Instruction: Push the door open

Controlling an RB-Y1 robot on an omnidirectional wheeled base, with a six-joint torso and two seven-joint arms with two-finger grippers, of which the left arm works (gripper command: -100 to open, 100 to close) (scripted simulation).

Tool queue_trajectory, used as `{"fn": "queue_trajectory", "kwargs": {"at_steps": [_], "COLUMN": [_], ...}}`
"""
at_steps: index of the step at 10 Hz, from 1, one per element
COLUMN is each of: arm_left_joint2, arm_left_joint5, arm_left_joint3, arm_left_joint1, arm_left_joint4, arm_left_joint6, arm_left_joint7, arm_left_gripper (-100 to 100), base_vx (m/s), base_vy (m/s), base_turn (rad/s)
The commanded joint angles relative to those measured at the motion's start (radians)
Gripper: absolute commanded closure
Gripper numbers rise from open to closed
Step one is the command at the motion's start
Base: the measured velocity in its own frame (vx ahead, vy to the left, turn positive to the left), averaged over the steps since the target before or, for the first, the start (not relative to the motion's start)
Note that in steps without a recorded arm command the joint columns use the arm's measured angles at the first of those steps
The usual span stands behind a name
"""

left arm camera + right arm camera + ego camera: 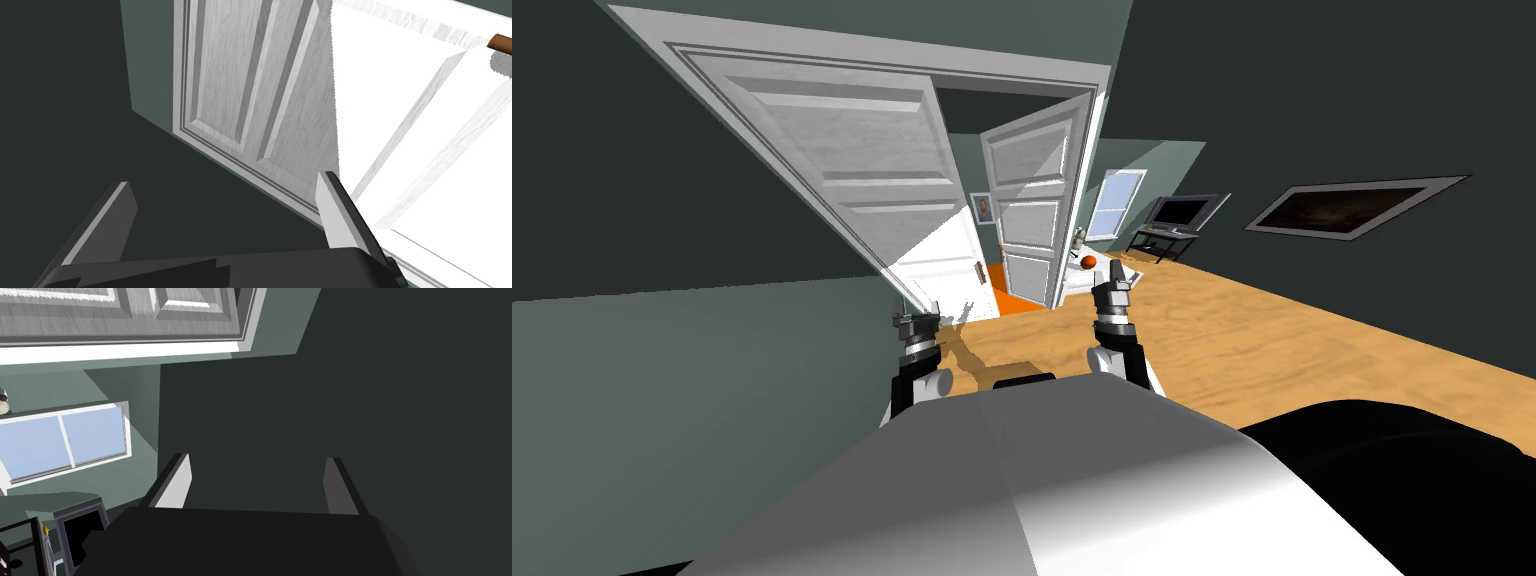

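I hold the left tool (226, 180), fingers apart, close to the white door (225, 90), centre-left of frame. Right tool (1116, 272), fingers apart, is at centre frame.

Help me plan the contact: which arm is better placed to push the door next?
Left. The left jaws, open, point at the white panelled door close ahead; the right jaws, open, face a dark wall beside the door frame.
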Motion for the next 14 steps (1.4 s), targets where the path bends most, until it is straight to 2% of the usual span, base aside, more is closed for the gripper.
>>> {"fn": "queue_trajectory", "kwargs": {"at_steps": [1,14], "arm_left_joint2": [0.006,0.04], "arm_left_joint5": [0.021,0.212], "arm_left_joint3": [0.0,0.005], "arm_left_joint1": [-0.01,-0.103], "arm_left_joint4": [0.033,0.358], "arm_left_joint6": [-0.012,-0.129], "arm_left_joint7": [0.029,0.279], "arm_left_gripper": [-100,-100], "base_vx": [0.084,0.086], "base_vy": [0.047,0.061], "base_turn": [-0.156,-0.159]}}
